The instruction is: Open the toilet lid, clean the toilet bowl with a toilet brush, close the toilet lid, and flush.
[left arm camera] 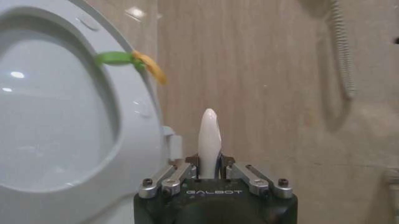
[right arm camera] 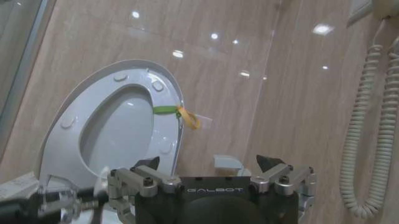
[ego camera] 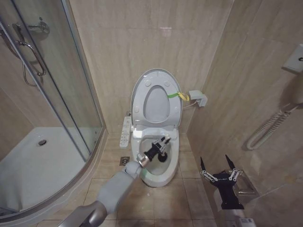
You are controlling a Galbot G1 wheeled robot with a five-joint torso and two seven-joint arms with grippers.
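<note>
Start at your left: the shower tray (ego camera: pixel 28 165) sits behind its glass door, well apart from the work. Your left arm reaches forward and up from the lower left, ending with the left gripper (ego camera: pixel 162 143) over the open toilet bowl (ego camera: pixel 161 177). Its fingers are pinched on the thin white handle of the toilet brush (left arm camera: pixel 210 140); in the left wrist view that handle stands straight up between the pads, its rounded tip free beyond them. The brush's long axis runs through the gripper and slants down into the bowl, and the dark shape just below the fingers in the head view looks like the bristle head inside the basin, though you cannot tell whether it touches the ceramic. So the relation that matters is this: the bowl wall lies straight below and around the brush head, and any scrub has to travel along that slant. Behind the gripper the toilet lid (ego camera: pixel 156 99) stands upright against the wall, a yellow-green band (ego camera: pixel 177 95) on its right edge. Further right, your right gripper (ego camera: pixel 218 176) waits low beside the bowl, near the right wall, fingers spread wide and holding nothing.
</note>
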